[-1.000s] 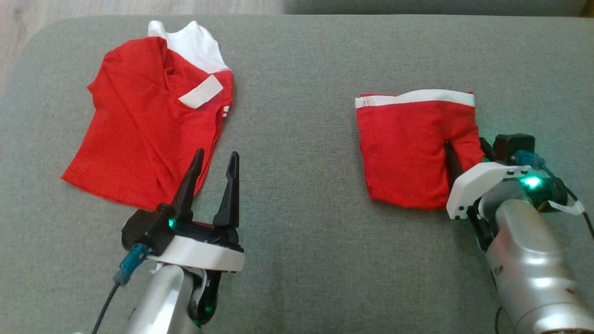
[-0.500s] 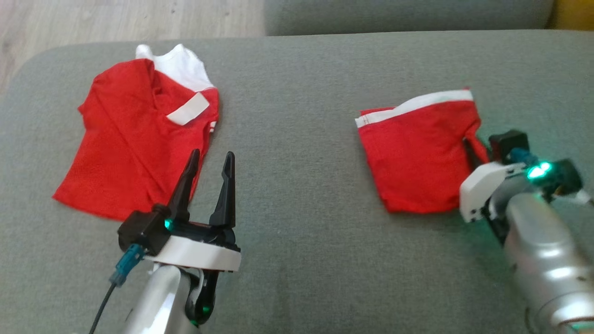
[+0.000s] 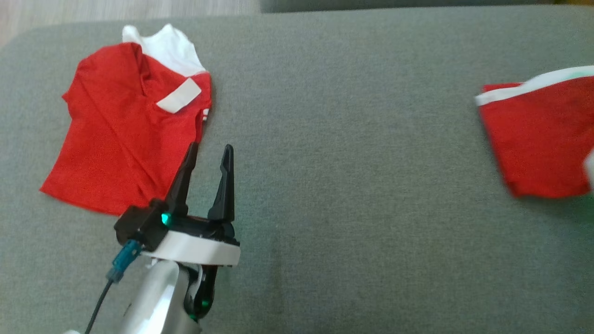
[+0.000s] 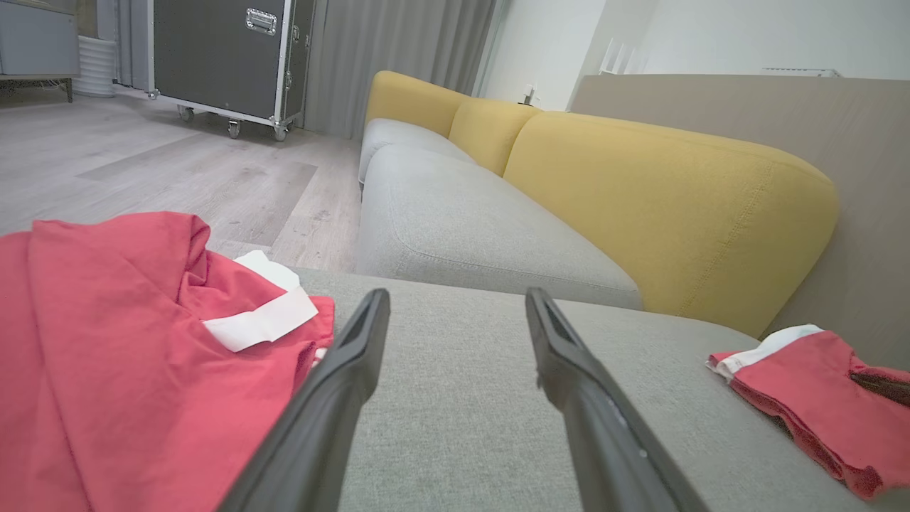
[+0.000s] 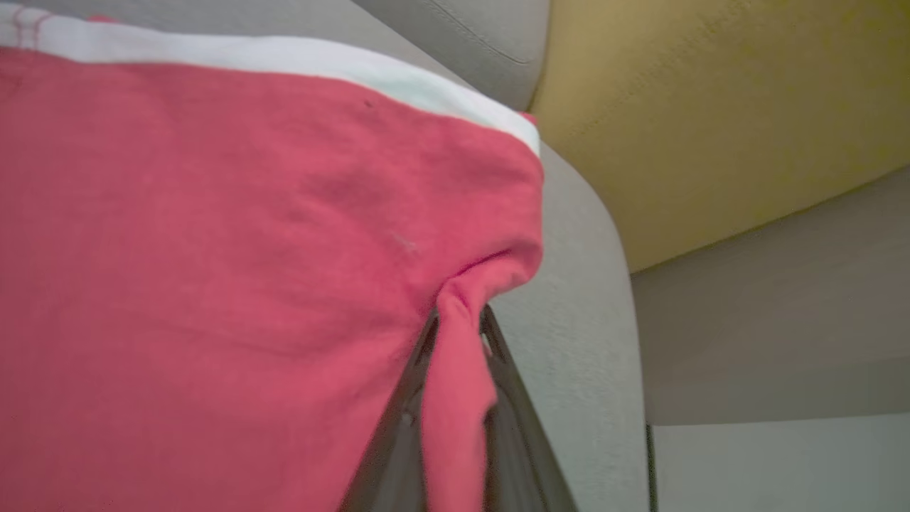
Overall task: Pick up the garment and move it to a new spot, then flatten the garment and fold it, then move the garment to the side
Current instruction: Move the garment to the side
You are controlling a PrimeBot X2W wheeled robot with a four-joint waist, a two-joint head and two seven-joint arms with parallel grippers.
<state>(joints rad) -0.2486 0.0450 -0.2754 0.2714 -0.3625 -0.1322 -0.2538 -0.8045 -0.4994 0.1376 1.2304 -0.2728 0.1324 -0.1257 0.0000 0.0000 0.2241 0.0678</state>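
Observation:
A folded red garment (image 3: 538,139) with a white band lies at the far right of the grey cushion (image 3: 348,185), and it appears low on the right in the left wrist view (image 4: 803,384). In the right wrist view my right gripper (image 5: 458,334) is shut on a pinched fold at the edge of the folded garment (image 5: 213,249). My left gripper (image 3: 209,153) hovers open over the cushion with nothing between its fingers (image 4: 455,299). Its tips are beside the lower right edge of a second, loosely spread red and white shirt (image 3: 116,134).
The spread shirt (image 4: 106,341) covers the cushion's far left. A yellow backrest (image 4: 640,192) rises behind the seat, with another grey seat beyond. Past the cushion's end lies a wooden floor (image 4: 142,163) with a black wheeled case (image 4: 220,57).
My right gripper has shut on the folded garment's edge and carried it to the right, away from the spread shirt. The head camera has shifted too. My left gripper stays open in place.

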